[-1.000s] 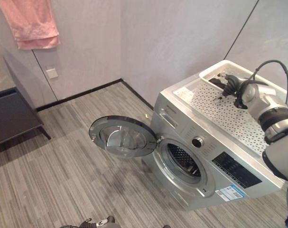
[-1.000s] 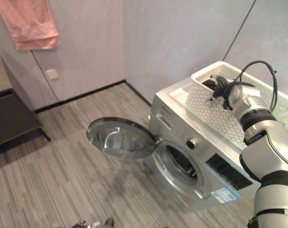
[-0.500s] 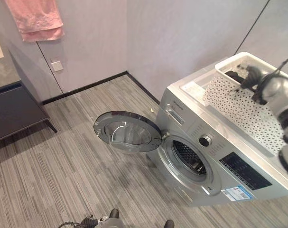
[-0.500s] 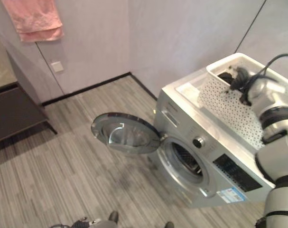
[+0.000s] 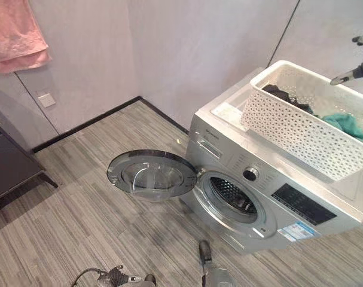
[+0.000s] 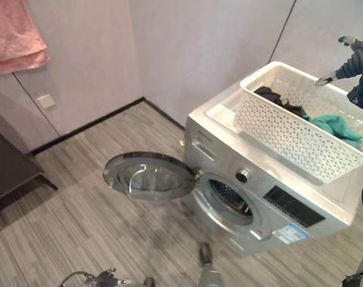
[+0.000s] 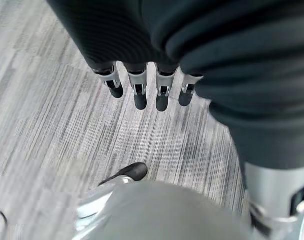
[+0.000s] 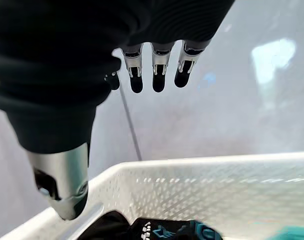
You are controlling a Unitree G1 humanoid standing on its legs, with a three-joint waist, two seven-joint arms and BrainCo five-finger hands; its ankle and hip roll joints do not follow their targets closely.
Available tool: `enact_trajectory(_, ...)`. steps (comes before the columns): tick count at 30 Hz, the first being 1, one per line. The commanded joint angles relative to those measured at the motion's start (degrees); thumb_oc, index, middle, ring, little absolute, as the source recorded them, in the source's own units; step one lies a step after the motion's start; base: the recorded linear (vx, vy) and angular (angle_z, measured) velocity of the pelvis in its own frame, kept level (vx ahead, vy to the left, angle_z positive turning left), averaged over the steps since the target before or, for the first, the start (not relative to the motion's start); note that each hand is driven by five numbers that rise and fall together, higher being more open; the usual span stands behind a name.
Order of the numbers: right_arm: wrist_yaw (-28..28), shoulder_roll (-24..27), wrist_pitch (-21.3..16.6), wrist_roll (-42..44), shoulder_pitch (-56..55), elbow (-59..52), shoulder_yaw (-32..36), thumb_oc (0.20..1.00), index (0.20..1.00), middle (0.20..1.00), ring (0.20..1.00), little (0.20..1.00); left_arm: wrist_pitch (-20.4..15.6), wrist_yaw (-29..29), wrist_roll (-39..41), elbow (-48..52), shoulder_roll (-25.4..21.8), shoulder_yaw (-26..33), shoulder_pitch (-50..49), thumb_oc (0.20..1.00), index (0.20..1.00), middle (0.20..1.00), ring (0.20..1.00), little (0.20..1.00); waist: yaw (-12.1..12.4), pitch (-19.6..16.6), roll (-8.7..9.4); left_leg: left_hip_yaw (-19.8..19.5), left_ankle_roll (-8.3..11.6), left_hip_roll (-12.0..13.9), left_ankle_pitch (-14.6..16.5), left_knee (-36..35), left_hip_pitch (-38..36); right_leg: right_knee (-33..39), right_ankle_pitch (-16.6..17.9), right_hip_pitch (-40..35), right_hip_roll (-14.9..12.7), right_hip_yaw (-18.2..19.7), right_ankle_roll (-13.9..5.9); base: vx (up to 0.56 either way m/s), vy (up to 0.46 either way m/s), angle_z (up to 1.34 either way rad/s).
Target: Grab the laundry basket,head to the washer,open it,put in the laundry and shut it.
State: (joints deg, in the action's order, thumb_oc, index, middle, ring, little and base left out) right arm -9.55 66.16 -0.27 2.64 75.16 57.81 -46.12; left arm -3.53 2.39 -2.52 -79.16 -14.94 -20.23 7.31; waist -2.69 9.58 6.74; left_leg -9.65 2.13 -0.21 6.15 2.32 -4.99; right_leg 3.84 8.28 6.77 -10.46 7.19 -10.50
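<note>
R robot hand (image 6: 356, 60), fingers apart, empty, over perforated white plastic basket (image 5: 301, 128) on washer (image 5: 259, 191).

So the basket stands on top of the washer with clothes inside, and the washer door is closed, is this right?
Not quite. The basket does stand on the washer with clothes inside, but the door is wide open, as the left eye view shows.

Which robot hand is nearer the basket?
Right. The right robot hand hangs open just above the basket at its far rim. The left robot hand hangs low over the floor, well away.
</note>
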Motion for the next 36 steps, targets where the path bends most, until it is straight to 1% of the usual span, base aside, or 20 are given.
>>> enact_trajectory(1, -0.24, 3.63, -0.55, 1.65, 0.01, -1.94, -1.71, 1.0, 1.0, 1.0, 1.0, 1.0, -1.02, 0.22, 1.75, 1.07, -1.35, -0.37, -2.17, 1.0, 1.0, 1.0, 1.0, 1.0, 1.55, -2.83, 2.27, -2.3, 0.11, -0.72, 5.73, 3.97, -0.43, -8.22, -1.71, 4.47, 0.84, 2.61, 0.03, 0.23, -0.26, 1.27)
enact_trajectory(4, -0.6, 3.76, -1.08, 1.92, -1.07, -2.55, -2.55, 1.0, 1.0, 1.0, 1.0, 1.0, -1.26, 0.52, 3.03, 1.65, -0.84, -0.05, -3.01, 1.0, 1.0, 1.0, 1.0, 1.0, 1.54, -3.68, 1.98, -4.0, 0.86, 1.81, 4.65, 1.79, -0.69, -8.04, -2.16, 4.31, 2.02, -0.05, 0.82, 0.12, -0.154, 0.56)
enact_trajectory(5, -0.6, 3.75, -1.09, 1.92, -1.07, -2.54, -2.57, 1.0, 1.0, 1.0, 1.0, 1.0, -1.26, 0.53, 3.03, 1.66, -0.83, -0.05, -3.02, 1.0, 1.0, 1.0, 1.0, 1.0, 1.48, -3.73, 1.93, -4.06, 0.88, 1.87, 4.63, 1.71, -0.69, -8.03, -2.16, 4.3, 2.05, -0.12, 0.84, 0.06, -0.103, 0.26)
enact_trajectory(8, -0.96, 3.22, -1.41, 2.37, -0.37, -2.12, -4.23, 1.0, 1.0, 1.0, 1.0, 1.0, -1.7, 0.89, 4.42, 2.36, -0.51, 0.17, -3.17, 1.0, 1.0, 1.0, 1.0, 1.0, 2.21, -3.41, 2.02, -4.18, 1.63, 3.56, 3.46, 0.63, 0.21, -6.86, -2.2, 4.63, 2.86, -1.65, 1.26, 0.03, -0.111, 0.14)
enact_trajectory(9, -1.84, 2.74, -1.46, 1.83, 0.86, -1.9, -6.43, 1.0, 1.0, 1.0, 1.0, 1.0, -1.77, 0.91, 4.71, 2.5, -0.51, 0.07, -3.1, 1.0, 1.0, 1.0, 1.0, 1.0, 2.64, -3.27, 2.05, -4.1, 2.04, 4.29, 2.88, -0.06, 0.7, -6.37, -2.53, 4.71, 3.33, -2.02, 1.63, 0.0, -0.074, -0.01)
enact_trajectory(12, -2.92, 2.84, -1.56, 1.43, 1.69, -3.36, -8.75, 1.0, 1.0, 1.0, 1.0, 1.0, -1.66, 0.76, 4.44, 2.43, -0.46, -0.15, -3.17, 1.0, 1.0, 1.0, 1.0, 1.0, 2.79, -3.32, 2.03, -3.84, 2.37, 4.99, 2.4, -0.84, 0.67, -6.06, -2.91, 4.59, 3.74, -2.13, 1.91, 0.02, -0.041, 0.05)
enact_trajectory(13, -4.6, 3.36, -1.64, 1.01, 1.92, -5.01, -10.92, 1.0, 1.0, 1.0, 1.0, 1.0, -1.49, 0.4, 3.9, 2.34, -0.23, -0.57, -3.58, 1.0, 1.0, 1.0, 1.0, 1.0, 2.88, -3.52, 2.05, -3.29, 2.59, 5.65, 2.08, -1.61, 0.29, -5.86, -3.31, 4.19, 3.98, -2.35, 2.07, 0.03, -0.018, 0.02)
enact_trajectory(14, -4.61, 3.36, -1.63, 1.02, 2.0, -5.01, -11.01, 1.0, 1.0, 1.0, 1.0, 1.0, -1.49, 0.4, 3.9, 2.34, -0.19, -0.57, -3.59, 1.0, 1.0, 1.0, 1.0, 1.0, 2.9, -3.51, 2.0, -3.26, 2.6, 5.68, 2.07, -1.68, 0.22, -5.86, -3.31, 4.16, 4.01, -2.34, 2.08, 0.03, -0.007, -0.03)
enact_trajectory(17, -8.11, 4.63, -2.22, -0.28, 1.99, -7.71, -15.64, 1.0, 1.0, 1.0, 1.0, 1.0, -1.22, -0.62, 2.92, 2.36, 0.34, -0.98, -4.23, 1.0, 1.0, 1.0, 1.0, 1.0, 2.98, -3.9, 2.14, -2.42, 2.76, 6.39, 1.88, -3.03, -0.85, -5.28, -3.57, 3.46, 4.33, -2.3, 2.15, 0.03, 0.001, -0.06)
enact_trajectory(21, -10.07, 6.21, -2.41, -0.57, 1.98, -10.69, -18.29, 1.0, 1.0, 1.0, 1.0, 1.0, -1.2, -1.23, 2.61, 2.68, 0.51, -0.93, -4.22, 1.0, 1.0, 1.0, 1.0, 1.0, 2.81, -4.04, 2.31, -1.89, 2.88, 6.73, 1.87, -3.6, -1.43, -5.1, -3.72, 3.05, 4.32, -2.14, 2.17, 0.01, 0.008, -0.02)
enact_trajectory(27, -12.2, 8.05, -2.45, -0.21, 0.63, -12.61, -19.48, 1.0, 1.0, 1.0, 1.0, 1.0, -1.32, -1.78, 2.12, 3.27, 0.67, -1.21, -3.49, 1.0, 1.0, 1.0, 1.0, 1.0, 2.43, -4.19, 2.57, -0.72, 2.78, 6.74, 2.27, -4.46, -2.85, -4.57, -3.23, 2.61, 4.11, -1.67, 1.72, 0.0, 0.034, -0.13)
enact_trajectory(32, -12.35, 7.56, -2.26, -1.71, -2.03, -9.86, -17.31, 1.0, 1.0, 1.0, 1.0, 1.0, -1.33, -1.68, 2.25, 3.11, 0.54, -0.58, -3.54, 1.0, 1.0, 1.0, 1.0, 1.0, 2.21, -4.29, 2.62, 0.29, 2.33, 6.56, 2.9, -5.02, -4.17, -4.32, -2.52, 2.5, 3.76, -0.92, 1.33, 0.0, 0.031, -0.12)
enact_trajectory(36, -10.71, 6.8, -1.96, -2.07, -3.88, -5.4, -12.88, 1.0, 1.0, 1.0, 1.0, 1.0, -1.18, -1.25, 2.15, 2.08, 0.42, 0.07, -4.07, 1.0, 1.0, 1.0, 1.0, 1.0, 2.07, -4.6, 2.21, 0.6, 2.11, 6.37, 3.11, -5.4, -4.63, -4.22, -2.49, 2.44, 3.59, -0.57, 1.41, 0.02, 0.015, -0.09)
